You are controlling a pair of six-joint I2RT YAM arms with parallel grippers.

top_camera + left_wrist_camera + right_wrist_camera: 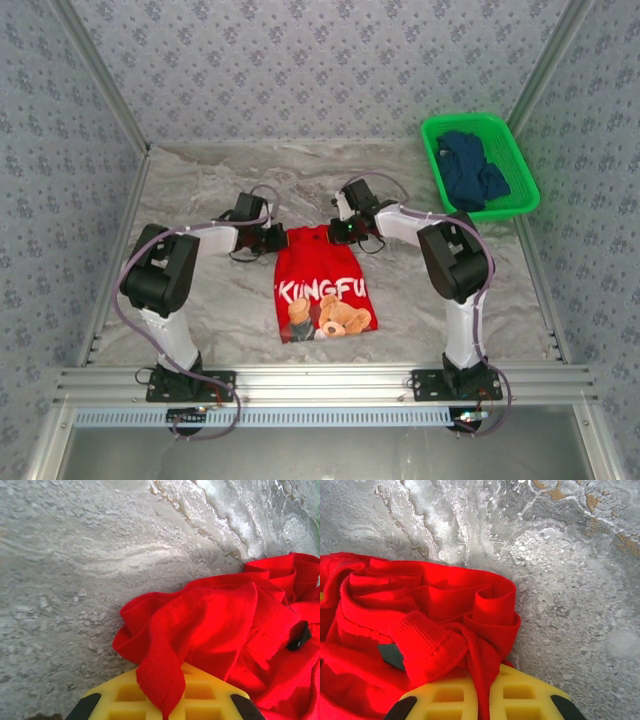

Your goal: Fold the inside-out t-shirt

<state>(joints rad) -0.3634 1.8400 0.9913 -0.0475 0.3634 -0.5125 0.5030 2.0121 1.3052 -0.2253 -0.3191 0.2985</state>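
The bright red t-shirt (322, 282) lies in the middle of the table, its cartoon bear print and white lettering facing up at the near end. My left gripper (277, 238) is at its far left corner and my right gripper (338, 232) at its far right corner. In the left wrist view a fold of the red t-shirt (220, 625) runs down between the yellow fingers (125, 697), which are shut on it. In the right wrist view a strip of the t-shirt (435, 615) is pinched between the yellow fingers (525, 695), beside a ribbed hem.
A green basket (529, 190) at the back right holds a dark navy garment (472, 170). Bare marbled table (200, 300) surrounds the shirt on both sides. Patterned walls close in the back and sides.
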